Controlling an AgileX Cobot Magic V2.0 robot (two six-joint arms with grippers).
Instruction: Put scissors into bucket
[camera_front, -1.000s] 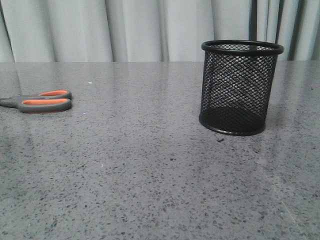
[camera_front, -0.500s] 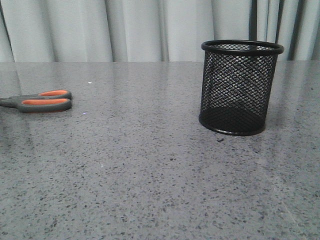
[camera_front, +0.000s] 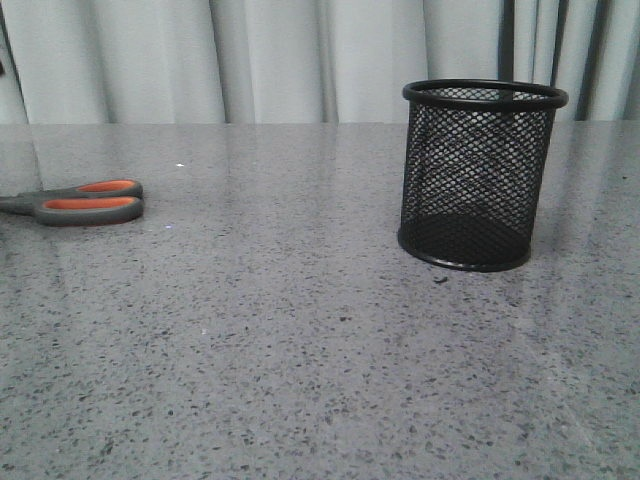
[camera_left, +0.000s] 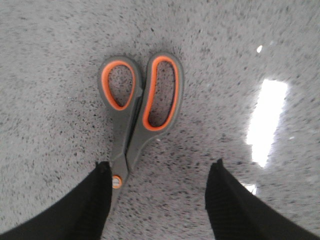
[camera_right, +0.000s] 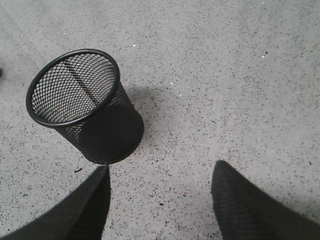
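Front view: scissors at left table edge, bucket well apart.

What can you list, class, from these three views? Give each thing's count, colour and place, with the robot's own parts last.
scissors: one, dark grey handles lined orange, lying flat at the table's left edge in the front view.
bucket: one, black wire mesh, upright and empty, right of centre.
table: one, speckled grey stone.
curtain: pale grey, behind the table.
left gripper: black, open, above the scissors.
right gripper: black, open, beside the bucket.
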